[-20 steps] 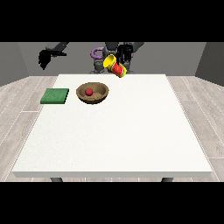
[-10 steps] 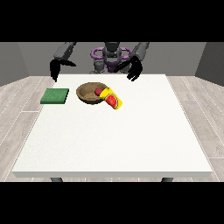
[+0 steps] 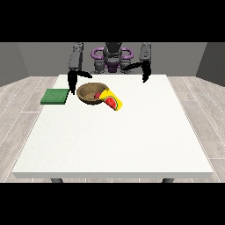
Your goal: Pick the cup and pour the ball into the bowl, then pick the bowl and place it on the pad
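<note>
The brown wooden bowl (image 3: 91, 93) stands on the white table (image 3: 114, 140) near its far left. A dull red spot inside it looks like the ball (image 3: 96, 95). The yellow cup (image 3: 110, 100) lies on its side with its red print facing the camera, resting against the bowl's right rim; no hand holds it. The green pad (image 3: 55, 96) lies flat, left of the bowl. The hand at the view's left (image 3: 71, 81) hangs open just left of the bowl, between bowl and pad. The hand at the view's right (image 3: 145, 75) hangs open over the far edge, well clear of the cup.
The robot's torso (image 3: 112, 59) stands behind the table's far edge. Wooden floor surrounds the table on both sides.
The cup, held up by the hand at the view's right a second ago, now lies on the table against the bowl. The hand at the view's left came down beside the bowl.
</note>
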Motion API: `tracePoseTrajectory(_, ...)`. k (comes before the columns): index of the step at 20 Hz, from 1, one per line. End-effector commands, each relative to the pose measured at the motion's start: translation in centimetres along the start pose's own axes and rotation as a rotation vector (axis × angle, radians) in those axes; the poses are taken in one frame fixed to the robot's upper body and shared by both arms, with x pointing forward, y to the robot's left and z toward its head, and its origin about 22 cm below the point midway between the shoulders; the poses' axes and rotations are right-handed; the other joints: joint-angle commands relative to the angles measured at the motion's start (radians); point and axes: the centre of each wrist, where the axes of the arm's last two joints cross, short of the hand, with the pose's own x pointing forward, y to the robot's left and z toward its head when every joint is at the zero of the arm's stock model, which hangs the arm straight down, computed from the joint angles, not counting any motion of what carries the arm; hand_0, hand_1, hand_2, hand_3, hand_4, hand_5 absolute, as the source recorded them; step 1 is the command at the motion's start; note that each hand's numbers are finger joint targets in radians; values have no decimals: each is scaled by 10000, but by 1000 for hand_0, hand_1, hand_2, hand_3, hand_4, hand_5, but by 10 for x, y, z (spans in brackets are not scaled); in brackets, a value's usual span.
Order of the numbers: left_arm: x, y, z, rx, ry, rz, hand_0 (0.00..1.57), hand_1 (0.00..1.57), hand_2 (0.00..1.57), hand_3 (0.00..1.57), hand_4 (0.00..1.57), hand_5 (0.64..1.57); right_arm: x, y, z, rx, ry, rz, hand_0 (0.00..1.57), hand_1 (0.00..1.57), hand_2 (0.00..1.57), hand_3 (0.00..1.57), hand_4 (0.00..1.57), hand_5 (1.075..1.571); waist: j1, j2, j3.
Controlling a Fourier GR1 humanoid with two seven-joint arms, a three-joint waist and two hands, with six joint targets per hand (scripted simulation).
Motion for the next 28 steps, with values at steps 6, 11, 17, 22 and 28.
tracePoseTrajectory(6,-4,45,13,-284,-324,365,0,0,0,0,0,1564,-21,-18,-12,-543,81,-20,0,0,0,0,244,1566,237,115,28)
tracePoseTrajectory(11,4,68,17,-628,-249,367,0,0,0,0,0,1565,-40,-32,-1,-599,494,-81,0,0,0,0,160,1563,470,7,30)
tracePoseTrajectory(17,25,57,4,-143,-891,362,0,0,0,0,0,1565,-40,-12,-18,-469,90,-87,0,0,0,0,64,1562,267,478,30)
tracePoseTrajectory(22,39,60,-7,-262,-1512,306,0,0,0,0,80,1571,-71,-21,14,-2401,2612,948,1453,1453,1571,0,468,1512,543,1068,26)
tracePoseTrajectory(28,35,43,-1,-1054,-1429,610,0,0,0,0,655,1531,-58,-50,13,-3425,2379,5516,1571,1571,1571,1562,938,1558,1469,996,-21)
